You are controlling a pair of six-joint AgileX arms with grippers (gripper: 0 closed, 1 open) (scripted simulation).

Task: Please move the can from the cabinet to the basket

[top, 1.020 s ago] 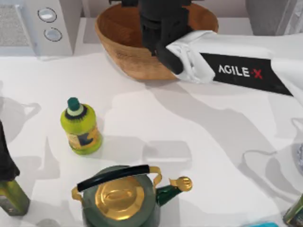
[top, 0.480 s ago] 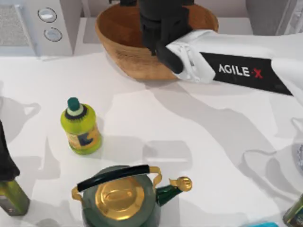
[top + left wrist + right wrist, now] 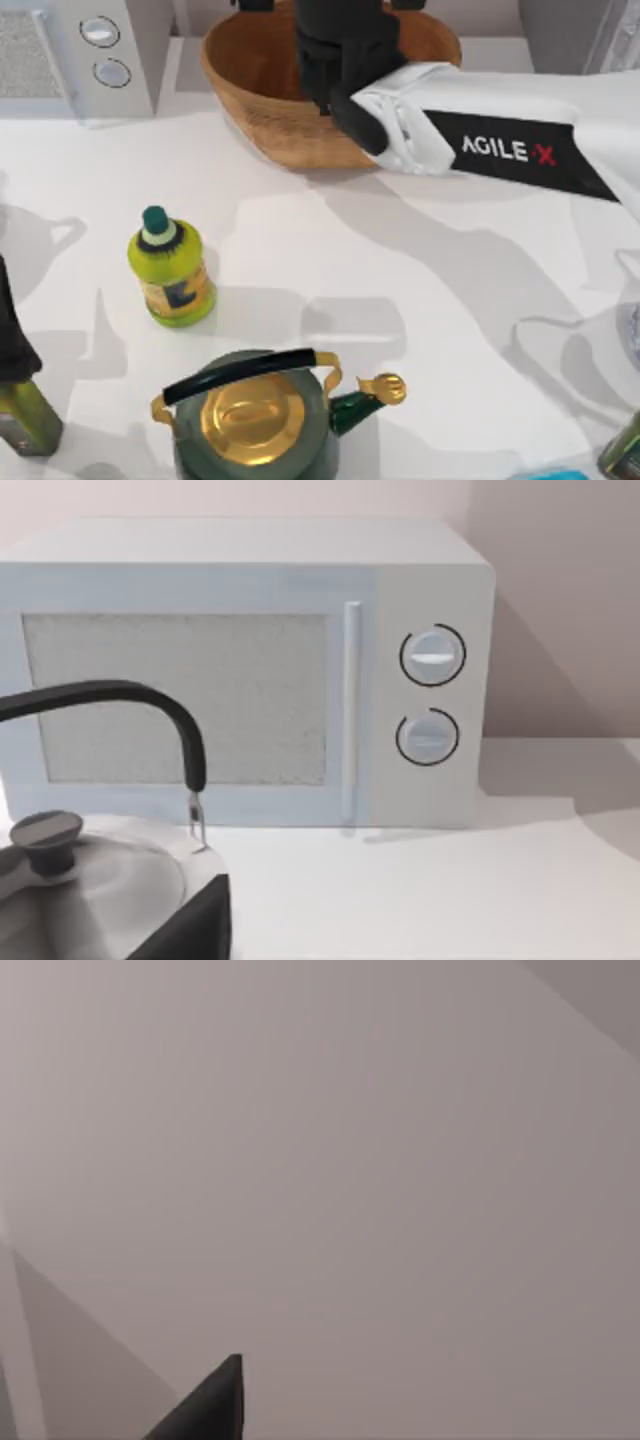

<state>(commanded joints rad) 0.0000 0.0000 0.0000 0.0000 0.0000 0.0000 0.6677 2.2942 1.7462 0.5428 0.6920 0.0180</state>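
where basket (image 3: 262, 118) sits, microwave (image 3: 95, 55) beside

So from my seat, taking the basket (image 3: 262, 110) as the anchor: it sits at the back of the table (image 3: 420, 300), with the microwave (image 3: 90, 55) just to its left. My right arm (image 3: 480, 140) reaches in from the right and hangs over the basket. The bottle (image 3: 172, 268) stands in front of the basket, off to the left, and the kettle (image 3: 255, 415) is further forward still.
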